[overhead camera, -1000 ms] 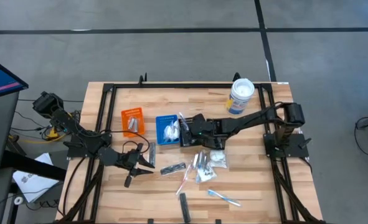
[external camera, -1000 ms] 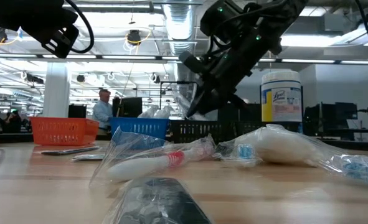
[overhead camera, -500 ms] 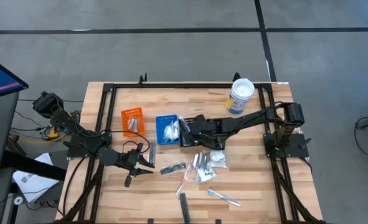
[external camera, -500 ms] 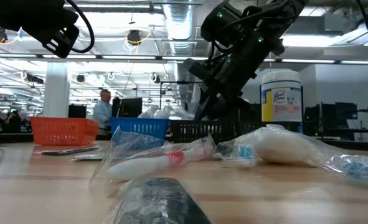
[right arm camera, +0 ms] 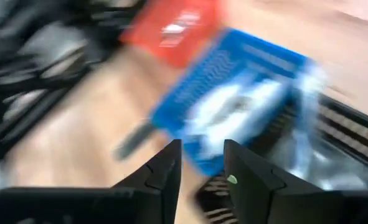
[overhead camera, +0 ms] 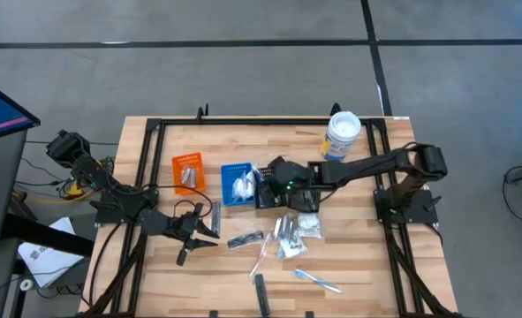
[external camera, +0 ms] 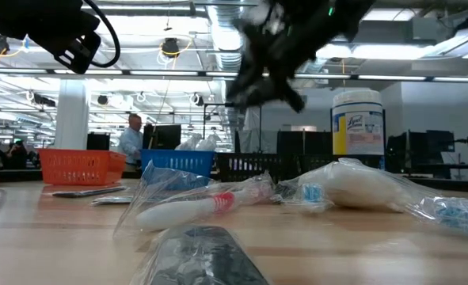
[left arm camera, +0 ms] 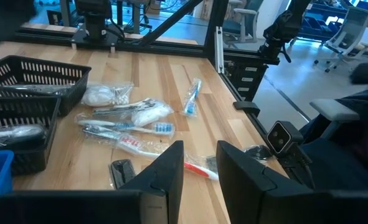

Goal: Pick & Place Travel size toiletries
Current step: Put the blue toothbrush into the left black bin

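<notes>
The travel size toiletries lie loose on the wooden table: a heap of clear-wrapped sticks and white packets [overhead camera: 292, 231] [left arm camera: 131, 118], a silvery sachet [overhead camera: 245, 238], a black piece [overhead camera: 261, 291] and a blue-tipped stick [overhead camera: 318, 281]. White packets fill the blue bin [overhead camera: 236, 185] [right arm camera: 233, 87]. My right gripper [overhead camera: 269, 168] [right arm camera: 201, 163] hangs open above the blue bin and the black bin [overhead camera: 268, 196], holding nothing. At the left my left gripper [overhead camera: 209, 228] [left arm camera: 200, 168] hovers above the table, its fingers a little apart with nothing between them.
An orange bin [overhead camera: 188, 170] stands left of the blue one. A white tub with a blue label [overhead camera: 341, 135] [external camera: 358, 119] stands at the far right. A black frame [overhead camera: 155, 124] runs along the table's edges. Bare wood lies near the front left corner.
My right gripper has risen from just over the black bin and rolled as it went; it blurs in the low view. The left arm has kept still, and the loose toiletries lie as before.
</notes>
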